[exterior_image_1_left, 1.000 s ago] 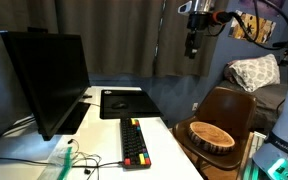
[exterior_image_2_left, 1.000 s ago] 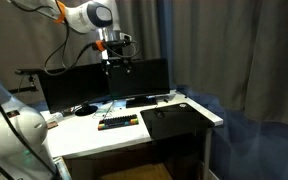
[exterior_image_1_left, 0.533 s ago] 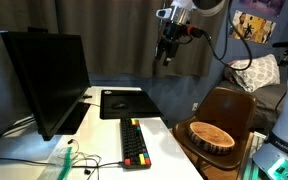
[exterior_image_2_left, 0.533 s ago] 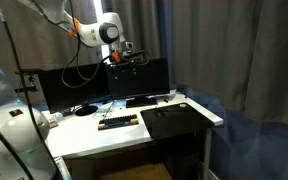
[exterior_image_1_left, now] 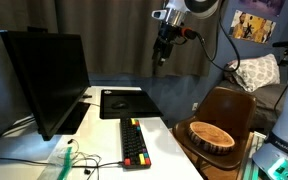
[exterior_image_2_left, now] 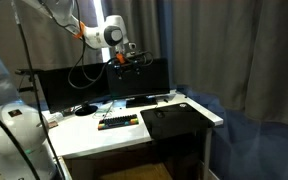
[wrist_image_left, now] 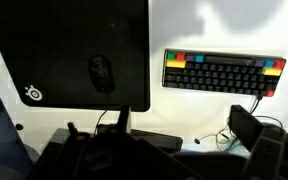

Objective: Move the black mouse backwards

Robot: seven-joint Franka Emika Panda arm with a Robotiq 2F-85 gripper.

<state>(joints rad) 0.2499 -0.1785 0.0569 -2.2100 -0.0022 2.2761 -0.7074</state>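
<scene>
The black mouse [wrist_image_left: 101, 70] lies on the black square mouse pad [wrist_image_left: 54, 40] in the wrist view, seen from high above. In an exterior view the mouse [exterior_image_1_left: 120, 105] is a faint dark lump on the pad [exterior_image_1_left: 129, 106]. My gripper [exterior_image_1_left: 162, 52] hangs high in the air above the back of the desk, far from the mouse, and also shows in the other exterior view [exterior_image_2_left: 132, 62]. In the wrist view its jaws [wrist_image_left: 159, 128] are dark shapes at the bottom edge, spread apart with nothing between them.
A long black keyboard [exterior_image_1_left: 134, 143] with red and yellow keys lies beside the pad and shows in the wrist view [wrist_image_left: 224, 72]. A monitor [exterior_image_1_left: 46, 80] stands on the desk. A flat round slice of wood rests on a chair beside the desk. Cables [wrist_image_left: 224, 135] lie near the keyboard.
The arm has swung a short way across over the desk, then barely shifted in the last half second. The mouse, pad and keyboard have not moved.
</scene>
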